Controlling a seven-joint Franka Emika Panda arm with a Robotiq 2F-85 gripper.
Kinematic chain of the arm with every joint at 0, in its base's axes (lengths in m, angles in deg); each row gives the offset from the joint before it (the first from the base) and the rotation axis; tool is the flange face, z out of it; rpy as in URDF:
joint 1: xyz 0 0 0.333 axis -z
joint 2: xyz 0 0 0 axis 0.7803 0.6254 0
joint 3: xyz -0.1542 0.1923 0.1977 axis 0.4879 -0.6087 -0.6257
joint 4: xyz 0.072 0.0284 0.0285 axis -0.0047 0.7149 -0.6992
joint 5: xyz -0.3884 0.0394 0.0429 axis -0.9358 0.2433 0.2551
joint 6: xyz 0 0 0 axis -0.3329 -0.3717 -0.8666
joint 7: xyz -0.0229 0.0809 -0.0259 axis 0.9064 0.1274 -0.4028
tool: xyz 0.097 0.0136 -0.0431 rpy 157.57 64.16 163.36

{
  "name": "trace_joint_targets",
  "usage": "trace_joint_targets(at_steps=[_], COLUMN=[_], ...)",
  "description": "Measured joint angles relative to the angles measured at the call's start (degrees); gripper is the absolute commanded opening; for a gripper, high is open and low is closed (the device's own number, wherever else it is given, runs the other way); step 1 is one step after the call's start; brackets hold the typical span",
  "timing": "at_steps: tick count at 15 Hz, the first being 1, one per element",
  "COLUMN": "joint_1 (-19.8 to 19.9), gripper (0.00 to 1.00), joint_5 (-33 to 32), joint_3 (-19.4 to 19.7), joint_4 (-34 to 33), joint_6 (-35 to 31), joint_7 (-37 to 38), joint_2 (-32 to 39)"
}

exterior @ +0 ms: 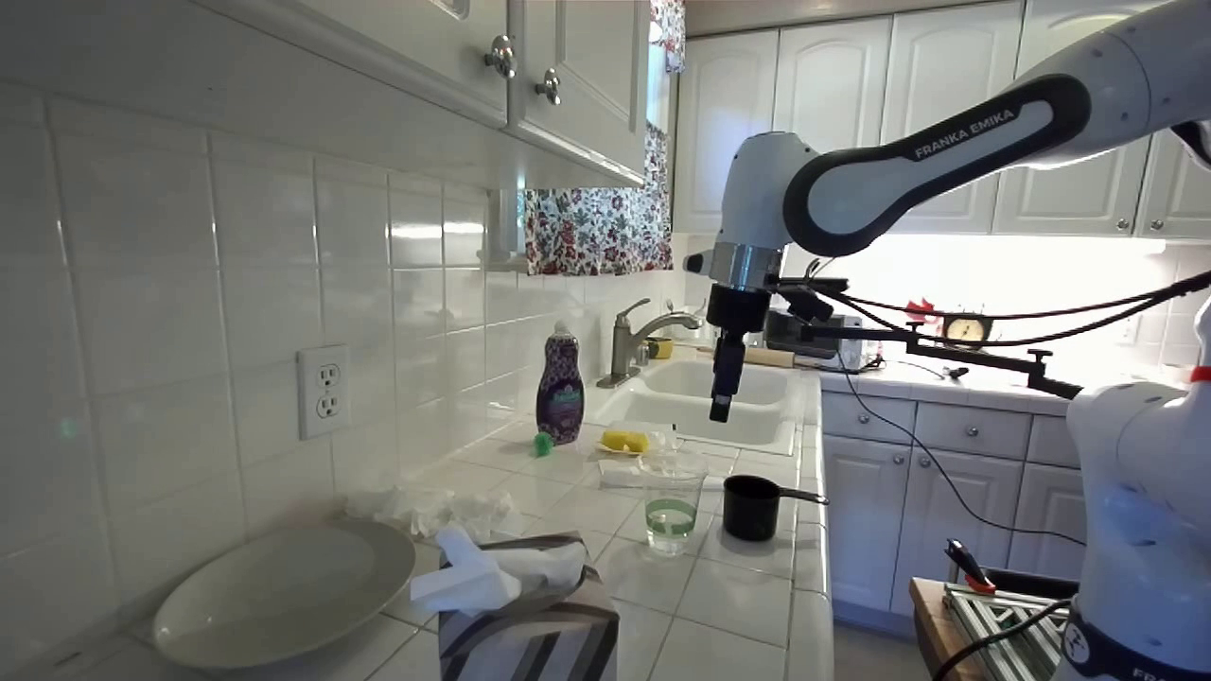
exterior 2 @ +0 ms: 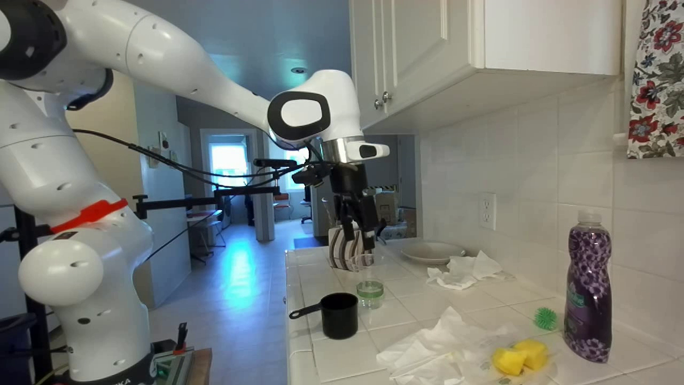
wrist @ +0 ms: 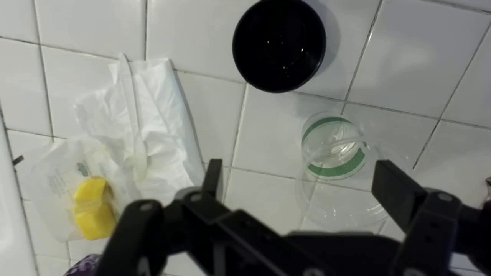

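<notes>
My gripper [wrist: 299, 171] is open and empty, with its black fingers spread wide. It points down above the counter and shows in both exterior views [exterior: 721, 409] [exterior 2: 358, 239]. A clear plastic cup with a green band [wrist: 339, 170] stands upright below it, apart from the fingers. The cup also shows in both exterior views [exterior: 671, 518] [exterior 2: 370, 294]. A black cup with a handle [exterior: 750, 511] stands beside the clear cup; the wrist view shows its dark inside [wrist: 279, 46]. Yellow pieces [wrist: 94, 209] lie on a clear wrapper near a white napkin [wrist: 165, 134] with a translucent utensil [wrist: 132, 111].
A purple soap bottle [exterior 2: 588, 294] and a green spiky ball [exterior 2: 545, 318] stand by the tiled wall. A striped tissue box [exterior: 530, 624], a plate [exterior: 284, 596] and crumpled tissue [exterior 2: 465, 270] are farther along. A sink [exterior: 691, 416] and upper cabinets [exterior 2: 417, 53] border the counter.
</notes>
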Motion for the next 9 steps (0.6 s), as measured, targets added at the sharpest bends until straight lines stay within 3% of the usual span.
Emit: trace_joint_targets(at_steps=[9], joint_1=[0.11], gripper=[1.00], joint_5=[-0.37], joint_3=[-0.01], joint_4=[0.00], joint_6=[-1.01], joint_7=[-0.12], joint_2=[0.34])
